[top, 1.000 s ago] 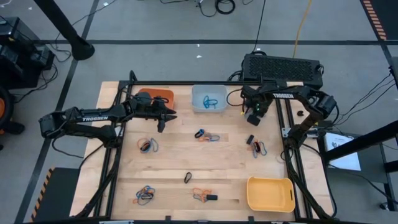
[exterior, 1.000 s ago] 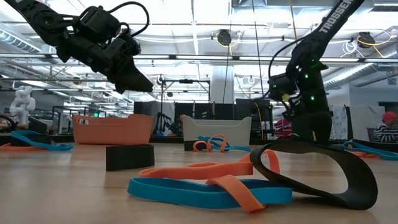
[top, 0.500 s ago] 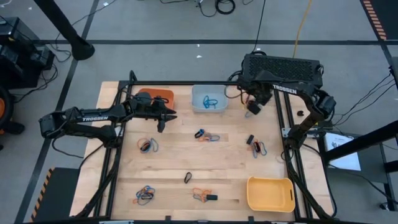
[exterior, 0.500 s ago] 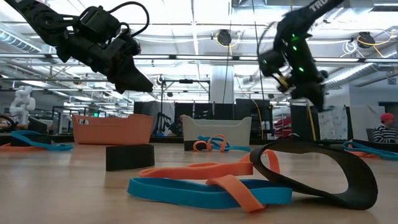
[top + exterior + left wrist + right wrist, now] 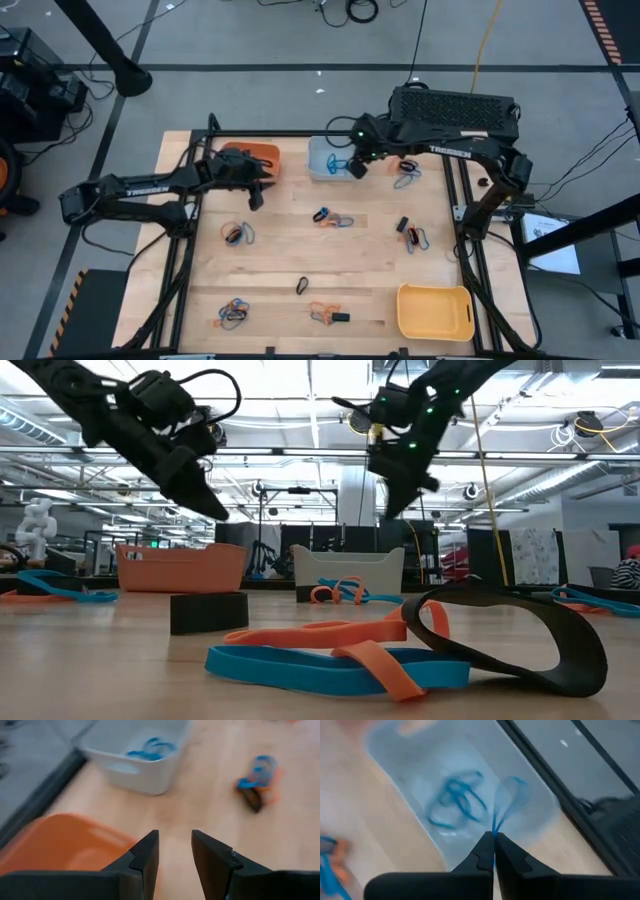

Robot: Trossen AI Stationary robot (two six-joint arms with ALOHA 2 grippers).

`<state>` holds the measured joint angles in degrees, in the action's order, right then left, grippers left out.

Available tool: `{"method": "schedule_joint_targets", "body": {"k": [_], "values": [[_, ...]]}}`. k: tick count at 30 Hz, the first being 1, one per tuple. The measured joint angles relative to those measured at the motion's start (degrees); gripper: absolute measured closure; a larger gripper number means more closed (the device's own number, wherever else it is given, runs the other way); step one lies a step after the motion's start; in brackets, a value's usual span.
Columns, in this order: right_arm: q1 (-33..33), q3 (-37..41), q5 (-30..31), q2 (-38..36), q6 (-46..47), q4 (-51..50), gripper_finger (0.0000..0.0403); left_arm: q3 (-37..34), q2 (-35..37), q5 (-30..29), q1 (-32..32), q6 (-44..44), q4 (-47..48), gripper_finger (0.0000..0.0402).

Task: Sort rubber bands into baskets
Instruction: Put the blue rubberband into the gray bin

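A thin blue rubber band (image 5: 511, 796) is pinched at the very tips of the right gripper (image 5: 494, 840), whose jaws are pressed fully together; the loop hangs forward from them directly over the pale blue-grey basket (image 5: 415, 750). Inside this smooth, round-cornered plastic tub, near the table's far edge, more blue bands (image 5: 457, 802) are seen lying tangled. The left gripper (image 5: 175, 851) is held above the wood with its jaws parted by a narrow gap and nothing between them, just beside the orange basket (image 5: 258, 156) toward the far left corner. Small clusters of orange, blue and black bands (image 5: 332, 218) are scattered across the pale wooden table (image 5: 280, 260). The yellow basket (image 5: 435, 311) is set at the near right corner.
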<state>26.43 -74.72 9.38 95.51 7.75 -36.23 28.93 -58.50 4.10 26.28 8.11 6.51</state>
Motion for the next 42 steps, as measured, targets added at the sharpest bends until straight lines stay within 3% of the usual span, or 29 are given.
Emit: {"method": "schedule_joint_targets", "body": {"k": [6,9,15,28,36,42], "values": [[-1.22,-0.02,-1.02,4.63,-0.02,10.56,0.0402,3.48,4.81,-16.26,-0.02,-1.44,8.90,0.0278],[-1.19,0.00,-1.00,5.84,-0.03,10.54,0.0402,3.51,6.58,-20.63,0.00,-1.76,10.03,0.0278],[-1.19,0.00,-0.98,6.25,-1.09,10.34,0.0386,3.51,7.26,-20.79,0.00,-1.76,10.32,0.0278],[-1.38,0.00,-1.10,6.25,-0.75,10.30,0.0291,3.51,7.28,-21.08,0.00,-1.56,9.08,0.0278],[-5.25,0.00,-13.16,6.25,-1.59,11.52,0.0284,3.51,7.28,-21.30,-0.01,-1.75,9.75,0.0278],[-12.88,0.00,-14.25,6.25,-6.89,14.46,0.0284,3.51,7.33,-13.28,-0.22,-4.80,11.98,0.0278]]}}
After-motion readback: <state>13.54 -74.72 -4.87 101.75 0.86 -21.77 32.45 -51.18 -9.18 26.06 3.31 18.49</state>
